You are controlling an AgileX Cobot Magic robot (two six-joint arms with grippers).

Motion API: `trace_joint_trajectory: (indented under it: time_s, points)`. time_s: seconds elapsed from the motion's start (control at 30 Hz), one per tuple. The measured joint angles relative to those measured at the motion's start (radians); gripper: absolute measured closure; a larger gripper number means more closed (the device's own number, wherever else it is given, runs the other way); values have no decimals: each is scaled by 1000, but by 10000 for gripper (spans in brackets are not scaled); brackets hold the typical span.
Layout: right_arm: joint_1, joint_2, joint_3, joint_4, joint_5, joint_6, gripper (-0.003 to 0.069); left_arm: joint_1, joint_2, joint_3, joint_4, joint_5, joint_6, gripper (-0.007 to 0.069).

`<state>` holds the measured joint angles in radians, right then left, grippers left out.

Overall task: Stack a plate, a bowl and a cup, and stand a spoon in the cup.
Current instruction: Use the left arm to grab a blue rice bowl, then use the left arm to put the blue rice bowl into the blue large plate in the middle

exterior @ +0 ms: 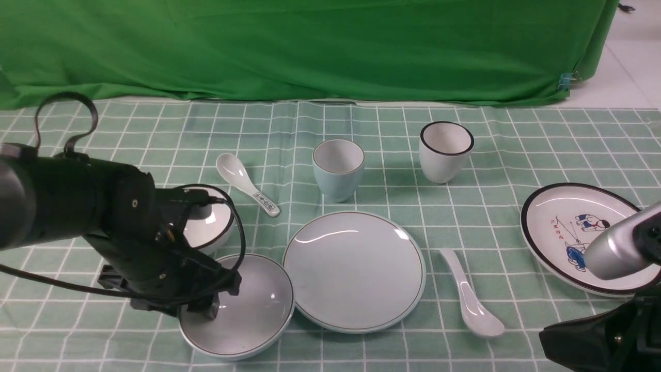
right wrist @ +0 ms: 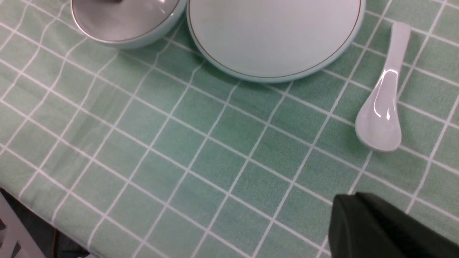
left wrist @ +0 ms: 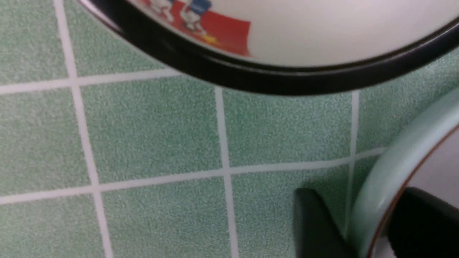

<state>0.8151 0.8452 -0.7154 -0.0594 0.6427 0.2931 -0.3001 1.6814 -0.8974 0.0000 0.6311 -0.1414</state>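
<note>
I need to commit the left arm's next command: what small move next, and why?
Probably close the left fingers gently on the bowl: the left wrist view shows one fingertip outside its rim, the other inside, with a black-rimmed bowl alongside.

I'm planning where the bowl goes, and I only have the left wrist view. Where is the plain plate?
Observer: In the front view, the plate lies just to the right of the bowl, with nothing on it.
Operator: And the pale blue-green cup?
Observer: The cup stands upright on the cloth, beyond the plate.
Operator: Which way does the plain spoon point?
Observer: The spoon lies right of the plate, its handle pointing away from the robot.
</note>
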Motion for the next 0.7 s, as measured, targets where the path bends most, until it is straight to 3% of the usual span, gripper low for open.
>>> trace_joint_trajectory:
  time_s: [0.07, 0.23, 0.43, 0.53, 0.7]
  points:
    - [0, 0, 0, -1, 0, -1, 636, 1, -20, -7, -12, 3, 1, 505]
    - [0, 0, 0, -2, 0, -22, 636, 0, -112, -5, -18, 46, 19, 592]
    - [0, 0, 0, -21, 0, -22, 634, 1, -218, -43, -180, 20, 141, 595]
    - [-2, 0, -12, -176, 24, 74, 634, -10, -208, -117, -343, -6, 230, 595]
    - [-75, 10, -93, -396, 218, 204, 633, -87, -101, -183, -366, -44, 246, 595]
